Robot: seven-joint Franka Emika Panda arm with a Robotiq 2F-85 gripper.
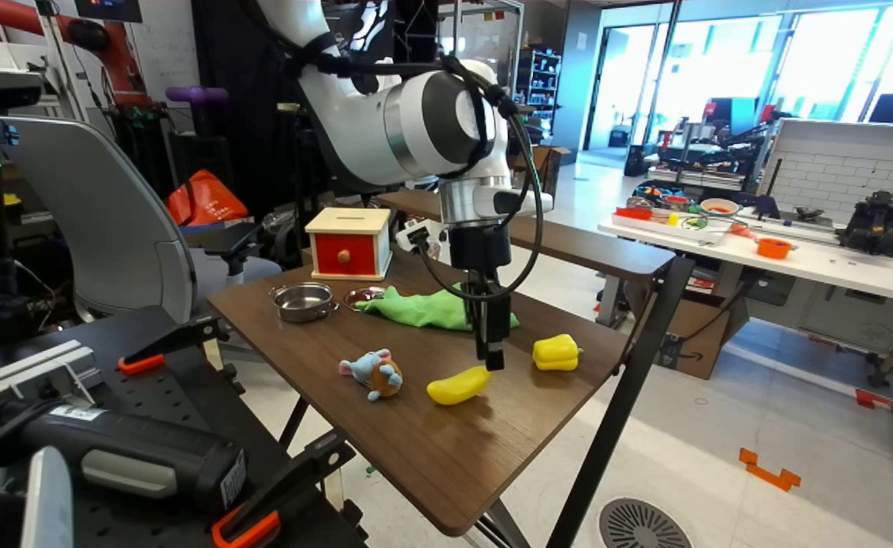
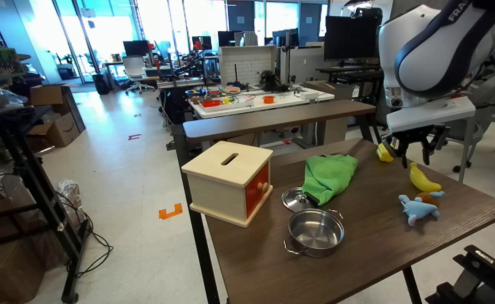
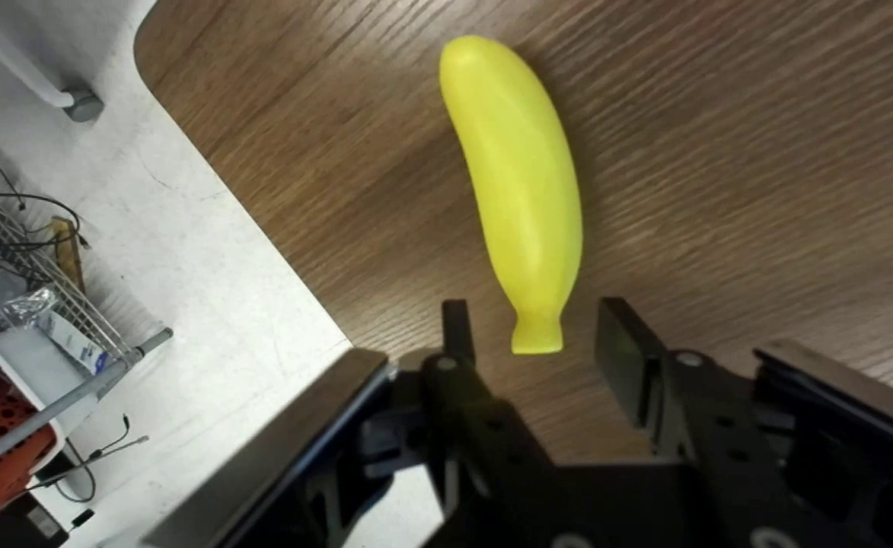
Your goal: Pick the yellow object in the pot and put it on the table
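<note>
Brown wood tops the table point(image 2: 382, 249). Over it reaches a white robot arm point(image 1: 416, 129), its gripper point(image 3: 535, 330) holding nothing, jaws standing clearly apart. Well apart from the gripper stand a red-fronted box point(image 2: 228, 183) and the grey pot point(image 2: 316, 236); just beneath the gripper, on the table, lies the yellow banana point(image 3: 524, 183).

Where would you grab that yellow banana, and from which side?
Probably around the plump middle of the banana, from straight above, with the gripper closing across its narrow width. The banana lies on the table, gently curved, with both long sides free in the wrist view. There the open gripper lines up with the slim stem end, which might give a less balanced hold.
</note>
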